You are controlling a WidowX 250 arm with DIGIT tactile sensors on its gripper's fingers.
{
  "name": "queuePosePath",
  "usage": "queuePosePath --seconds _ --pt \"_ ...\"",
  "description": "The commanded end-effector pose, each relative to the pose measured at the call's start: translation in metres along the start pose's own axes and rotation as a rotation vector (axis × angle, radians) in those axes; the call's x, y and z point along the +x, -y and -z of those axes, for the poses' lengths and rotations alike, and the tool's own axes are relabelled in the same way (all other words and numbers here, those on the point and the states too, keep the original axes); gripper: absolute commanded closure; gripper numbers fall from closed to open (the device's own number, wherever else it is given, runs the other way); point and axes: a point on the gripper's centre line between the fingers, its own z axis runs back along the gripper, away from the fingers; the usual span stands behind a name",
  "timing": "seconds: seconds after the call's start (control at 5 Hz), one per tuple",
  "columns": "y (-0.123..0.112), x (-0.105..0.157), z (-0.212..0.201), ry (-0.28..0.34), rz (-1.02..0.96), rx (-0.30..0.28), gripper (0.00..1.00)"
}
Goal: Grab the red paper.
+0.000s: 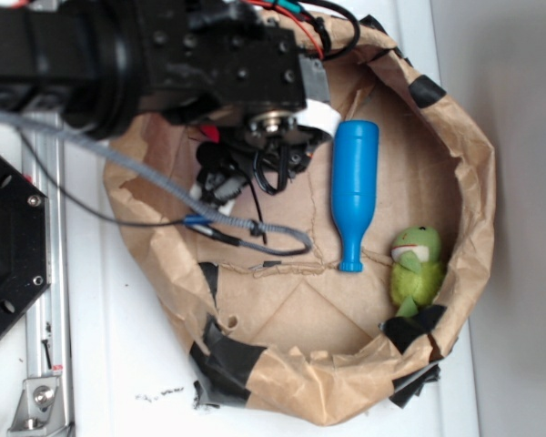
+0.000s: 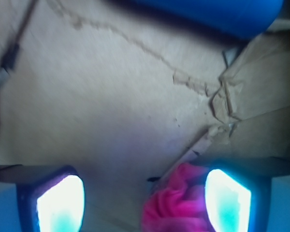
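In the wrist view the red paper (image 2: 176, 205) appears as a crumpled pink-red wad low in the frame. It lies between my fingers, close against the right fingertip (image 2: 227, 198) and well apart from the left one (image 2: 60, 205). My gripper (image 2: 145, 203) is open wide, low over the brown paper floor. In the exterior view the arm covers the gripper (image 1: 239, 166) and nearly all of the red paper; only a small red sliver (image 1: 210, 134) shows beneath the wrist.
A blue bottle (image 1: 355, 187) lies on its side just right of the gripper, neck toward the front. A green plush frog (image 1: 417, 266) sits at the right wall of the brown paper lining (image 1: 282, 305). A grey cable (image 1: 164, 196) crosses the left rim.
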Motion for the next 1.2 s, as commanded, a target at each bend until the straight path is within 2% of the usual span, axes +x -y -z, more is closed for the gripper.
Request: queuePosePath --seconds 0.0,0.2,0.4,0.6,0.8,1.0 --pt "-0.022 -0.025 0.030 -0.139 0.023 0.081 0.00" --pt "-0.016 -0.027 0.039 -0.129 0.008 0.048 1.00" --pt "-0.013 -0.025 0.031 -0.087 -0.004 0.035 1.00" --pt "0.000 -0.008 -0.010 0.038 0.016 0.012 1.00" --pt "0.012 0.010 -0.054 0.140 0.000 0.020 1.00" --pt "0.018 0.029 -0.085 0.207 -0.009 0.022 1.00"
